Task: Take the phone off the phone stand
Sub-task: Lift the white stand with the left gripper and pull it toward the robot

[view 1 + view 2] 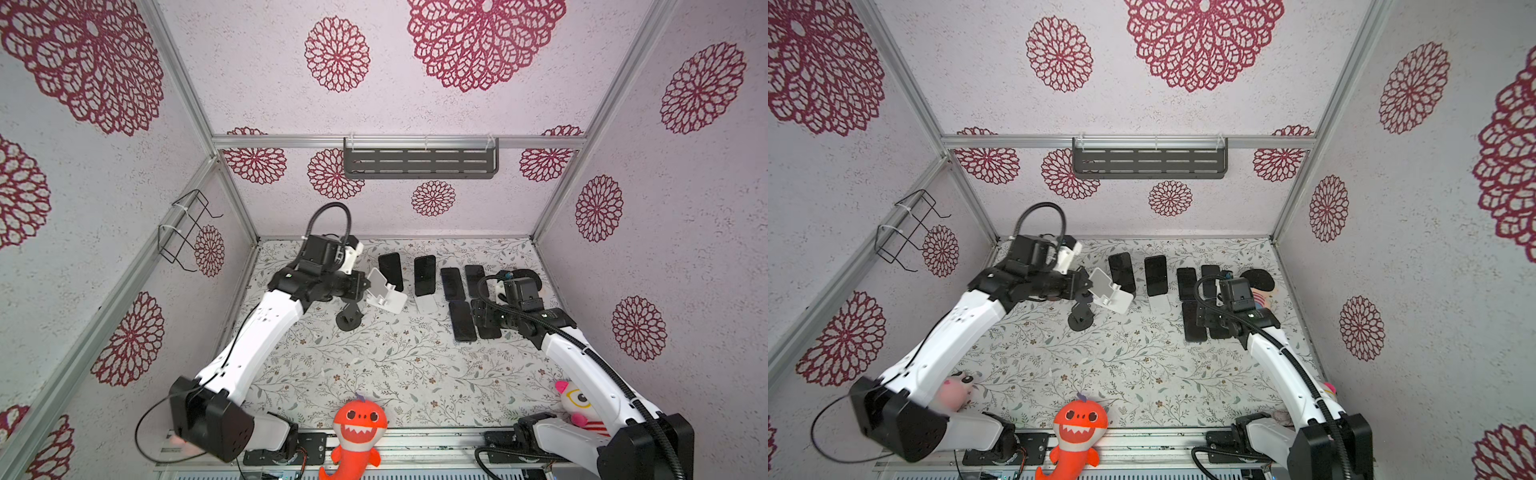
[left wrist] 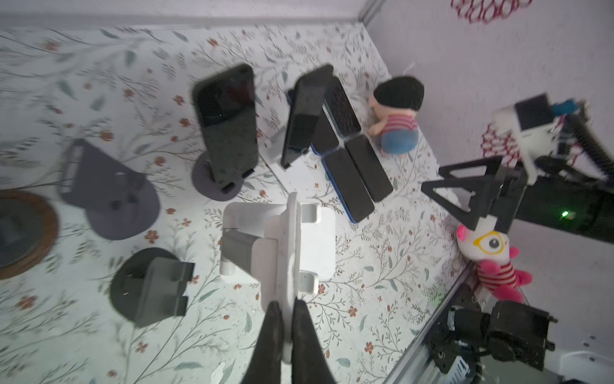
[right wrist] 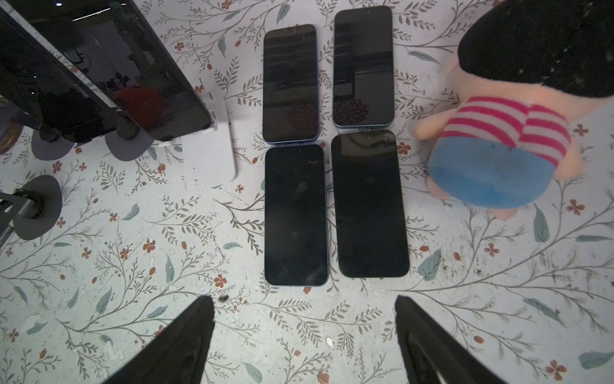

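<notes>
Left arm reaches forward from the near edge. The left gripper (image 2: 287,307) is clamped on the plate edge of the empty white stand (image 2: 292,232). Right arm hangs over four flat phones (image 3: 295,212), partly covering them in both top views. The right gripper (image 3: 304,301) stands wide and holds nothing. Farther back, the phone (image 2: 229,126) leans in a round-base stand (image 2: 212,186) that is mostly hidden. Its long axis runs near-to-far, tilted, with the screen facing the near side.

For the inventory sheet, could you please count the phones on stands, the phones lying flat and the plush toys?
Phones on stands: 2
Phones lying flat: 4
Plush toys: 4
Total: 10
</notes>
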{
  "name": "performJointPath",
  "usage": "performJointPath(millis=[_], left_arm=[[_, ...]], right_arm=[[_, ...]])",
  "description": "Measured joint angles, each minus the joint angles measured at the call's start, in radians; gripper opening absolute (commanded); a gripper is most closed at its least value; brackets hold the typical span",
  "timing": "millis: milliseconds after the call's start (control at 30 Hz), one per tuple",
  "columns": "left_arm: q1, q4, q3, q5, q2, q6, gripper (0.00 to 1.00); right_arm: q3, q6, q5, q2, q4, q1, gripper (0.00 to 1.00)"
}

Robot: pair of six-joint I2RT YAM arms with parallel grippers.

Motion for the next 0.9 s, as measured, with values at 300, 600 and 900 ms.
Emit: performJointPath(millis=[300,600,900], left_arm=[[0.350,-0.115,-0.154,-0.206,-0.210,-0.035,0.00],[0.367,0.190,-0.454,-0.175,-0.063,-0.067,0.00],[0.346,0.373,-0.434,-0.147,0.064,-0.039,0.00]], right_arm=[[0.000,-0.010,-0.003,0.004,0.000,0.000,0.88],[0.000,-0.021,-0.003,0.006,-0.002,-0.002,0.88],[0.000,-0.028,-0.003,-0.005,-0.002,-0.004,0.88]])
